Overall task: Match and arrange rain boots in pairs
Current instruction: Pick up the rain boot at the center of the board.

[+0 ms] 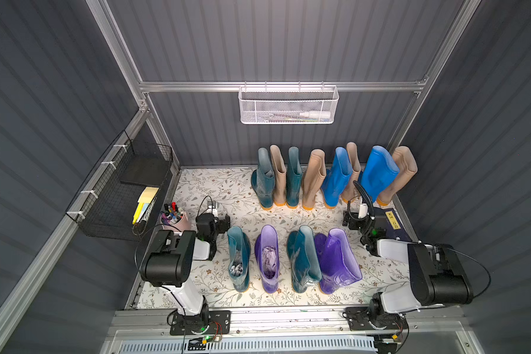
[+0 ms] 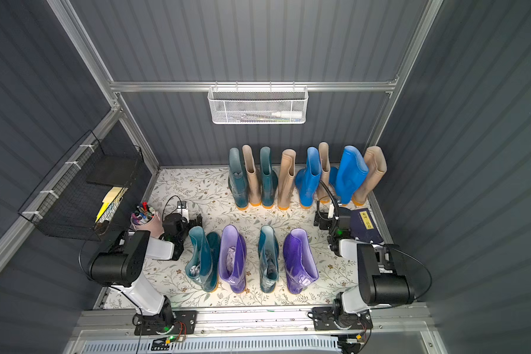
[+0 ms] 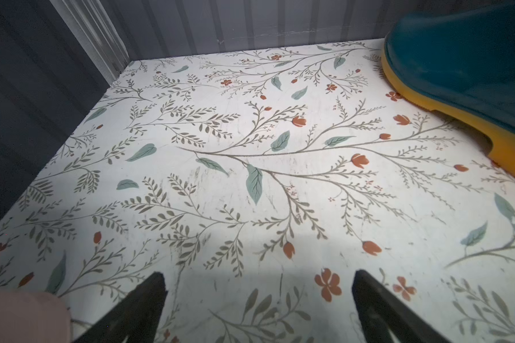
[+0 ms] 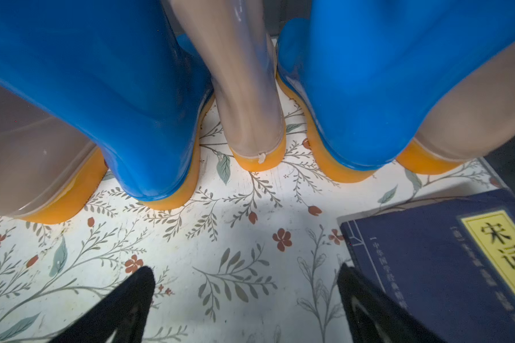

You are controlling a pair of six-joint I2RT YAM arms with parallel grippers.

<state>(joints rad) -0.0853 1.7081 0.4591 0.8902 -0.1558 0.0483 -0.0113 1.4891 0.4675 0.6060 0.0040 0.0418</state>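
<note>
Rain boots upright on bench: 8 along far edge, teal/beige/blue mixed; 4 nearer front edge, teal/purple alternating. L gripper & R gripper: jaws apart, empty.

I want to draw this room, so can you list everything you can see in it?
teal boots: four, dark teal, two in each row
beige boots: four, beige, back row
blue boots: two, bright blue, back row
purple boots: two, purple, front row
mesh basket: one, white, back rail
wire basket: one, black, left wall
table cover: one, flowery white, under boots
pen cup: one, pink, cover's left edge
book: one, dark blue, cover's right edge
left pincer: one, black, open, empty
right pincer: one, black, open, empty
</note>
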